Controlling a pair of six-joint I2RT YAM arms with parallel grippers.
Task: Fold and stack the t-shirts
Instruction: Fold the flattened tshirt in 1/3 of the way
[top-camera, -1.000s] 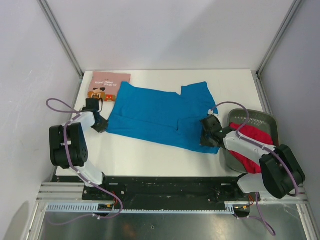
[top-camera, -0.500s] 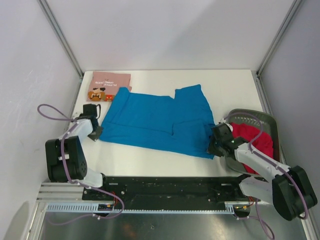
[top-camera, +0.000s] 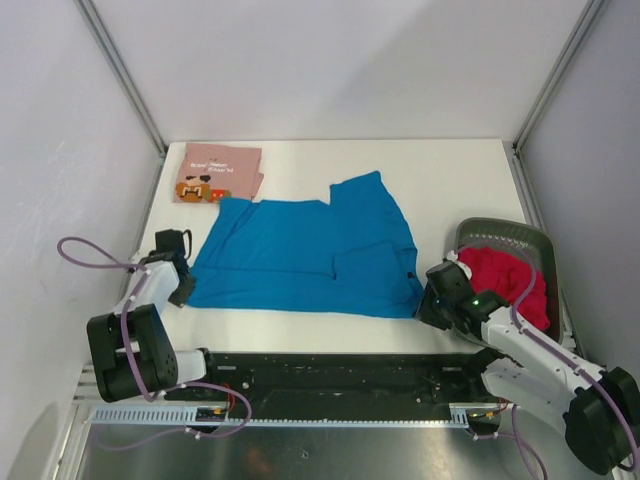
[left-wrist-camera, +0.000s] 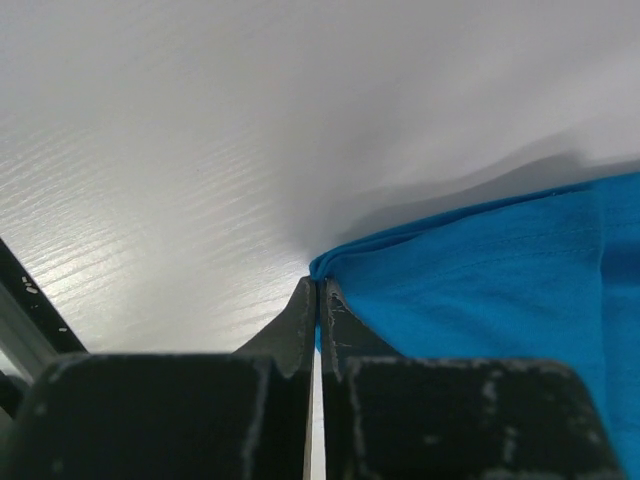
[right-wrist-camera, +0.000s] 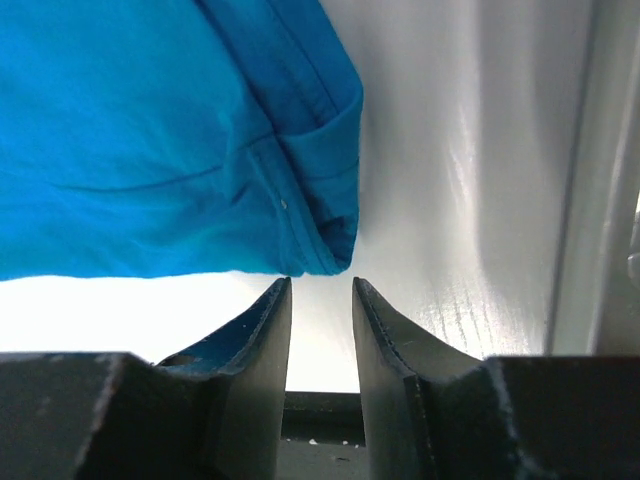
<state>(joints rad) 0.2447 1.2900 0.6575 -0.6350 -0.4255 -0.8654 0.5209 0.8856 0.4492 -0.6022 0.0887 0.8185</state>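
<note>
Top external view: the blue t-shirt (top-camera: 310, 255) was spread nearly flat across the white surface (top-camera: 440, 180), with one sleeve apparently doubled over the body near the right side. The step in hand was judged to be the laying-out before a first fold.

In the wrist views, the left gripper (left-wrist-camera: 318, 288) was closed tight, its fingers pinching the near-left hem corner. The right gripper (right-wrist-camera: 320, 285) stood part open with nothing held, and the near-right corner lay just beyond its tips. The next move would call for a pinch on that corner, so that both corners could be lifted together.

The cloth was noted as a thin, limp knit with stitched hems, faintly creased. The pink printed t-shirt (top-camera: 218, 172) was recorded folded at the far-left corner. The red t-shirt (top-camera: 500, 280) lay crumpled in the dark plastic basket (top-camera: 545, 245).
</note>
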